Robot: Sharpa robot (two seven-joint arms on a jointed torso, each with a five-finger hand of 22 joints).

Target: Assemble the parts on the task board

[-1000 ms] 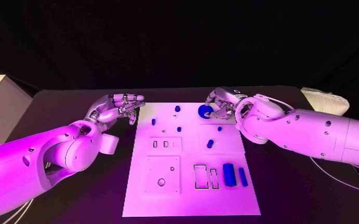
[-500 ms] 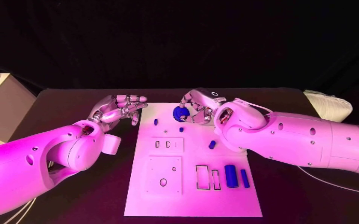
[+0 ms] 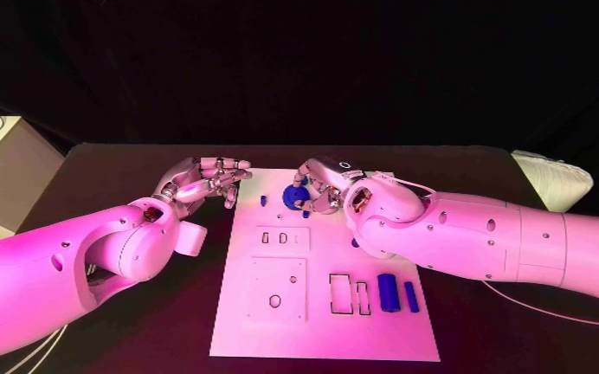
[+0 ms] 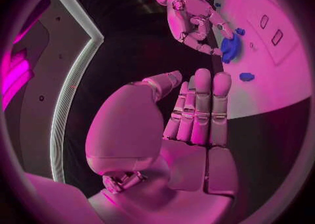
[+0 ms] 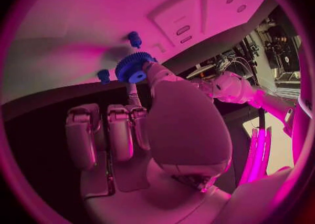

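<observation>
My right hand (image 3: 322, 185) pinches a blue toothed gear (image 3: 296, 196) between thumb and a finger, just above the far left part of the white task board (image 3: 318, 331). In the right wrist view the gear (image 5: 133, 67) hangs close to two small blue pegs (image 5: 134, 38) (image 5: 104, 75) standing in the board (image 5: 98, 13). My left hand (image 3: 206, 177) hovers off the board's far left corner, holding nothing, its fingers (image 4: 197, 108) straight and side by side. The left wrist view shows the right hand (image 4: 193, 21) with the gear (image 4: 230, 48) over the board (image 4: 282, 71).
Two blue cylinders (image 3: 387, 292) (image 3: 411, 296) lie at the board's near right beside two empty rectangular slots (image 3: 338, 293). Two small slots (image 3: 274, 237) sit mid-left, and a square panel with an oval hole (image 3: 274, 301) lies below. A white object (image 3: 556, 179) rests at the table's right edge.
My right hand has carried the blue gear leftward across the far end of the board, from its right side to its left side. The left hand has hardly moved.
</observation>
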